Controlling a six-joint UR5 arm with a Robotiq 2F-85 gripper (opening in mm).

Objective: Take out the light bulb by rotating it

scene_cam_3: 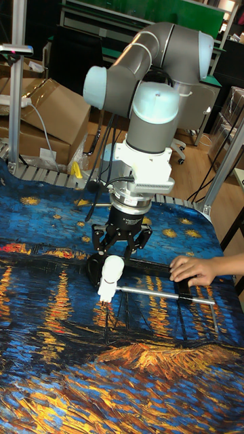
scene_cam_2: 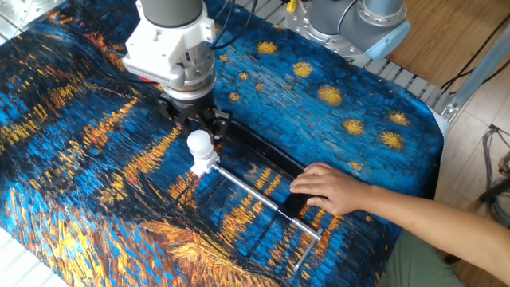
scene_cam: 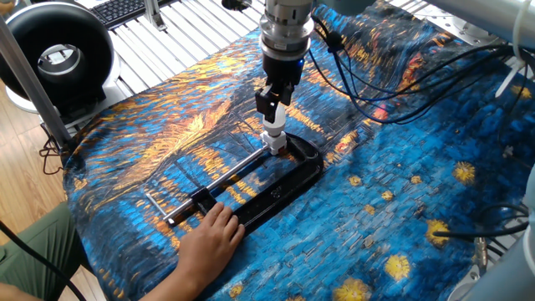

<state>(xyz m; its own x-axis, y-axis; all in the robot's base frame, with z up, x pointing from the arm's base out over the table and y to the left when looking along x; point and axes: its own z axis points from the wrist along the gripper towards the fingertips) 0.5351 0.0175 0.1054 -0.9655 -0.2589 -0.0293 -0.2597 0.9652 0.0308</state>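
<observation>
The small white frosted globe light bulb (scene_cam_2: 198, 143) stands upright in a small white cube-like socket (scene_cam_2: 205, 166), its neck seated in the socket top. The socket sits at the end of a silver metal rod (scene_cam_2: 263, 199) that runs along a black clamp frame (scene_cam_2: 263, 155) lying flat on the table, which is covered by a blue and orange painted-pattern cloth (scene_cam_2: 80, 159).

The robot's black two-finger hand (scene_cam_2: 201, 127) hangs from the grey and white wrist directly over the bulb. In one fixed view the fingers reach down to the bulb (scene_cam: 272, 127) and hide its globe; only the white neck and socket (scene_cam: 275, 144) show beneath the hand (scene_cam: 271, 109). In the tall fixed view the fingers (scene_cam_3: 99, 239) are spread to either side above and behind the globe (scene_cam_3: 113, 264). The hand (scene_cam_3: 123, 245) is released, with its jaws apart; whether the fingertips touch the glass cannot be told.

A person's bare hand (scene_cam_2: 331, 190) rests palm-down on the far end of the black frame, well apart from the bulb, pressing on the frame beside the sliding clamp block. In one fixed view the same person's hand (scene_cam: 209, 242) lies at the lower end of the frame (scene_cam: 280, 188).

Black and blue cables (scene_cam: 393, 75) trail from the arm across the cloth.
</observation>
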